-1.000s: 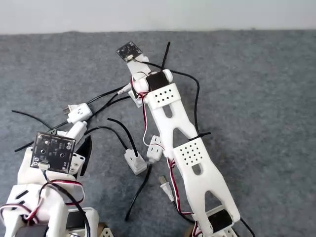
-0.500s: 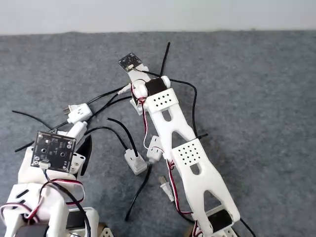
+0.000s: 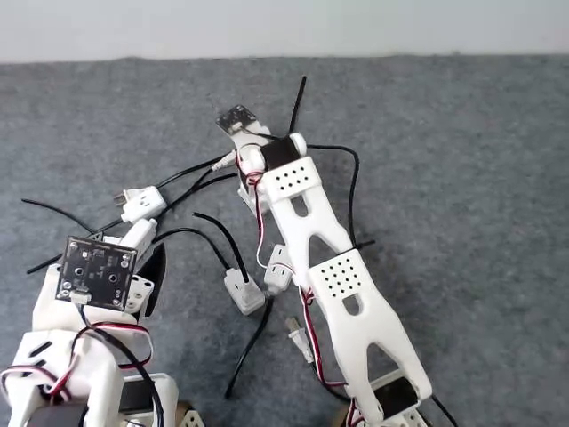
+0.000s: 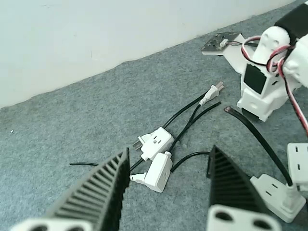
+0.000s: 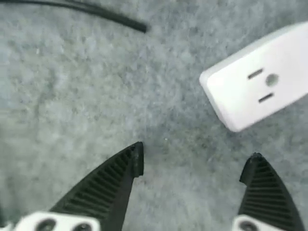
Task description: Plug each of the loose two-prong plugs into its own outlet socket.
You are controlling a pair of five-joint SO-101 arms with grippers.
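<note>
The right gripper (image 5: 197, 151) hangs low over the grey carpet (image 5: 72, 96), its black fingers spread wide with nothing between them. A white socket block (image 5: 255, 94) lies face up just past one fingertip, clear of it, and a black cable end (image 5: 103, 17) lies farther off. Which block this is in the high view cannot be told, as the arm seems to cover that spot. The left gripper (image 4: 170, 150) is part open and empty above the carpet. Farther off, framed between its fingers, two white pieces lie touching each other (each on a black lead): a prong-ended socket (image 4: 156, 141) and an angled block (image 4: 159, 172). Beyond them a two-prong plug (image 4: 212, 90) lies loose, its prongs turned toward the right arm's wrist, near it but apart. In the high view a second loose plug (image 3: 296, 336) lies just beside the right arm's lower link. Between the arms a socket cube (image 3: 244, 291) and its neighbour (image 3: 278, 267) sit side by side, the neighbour right against the right arm.
</note>
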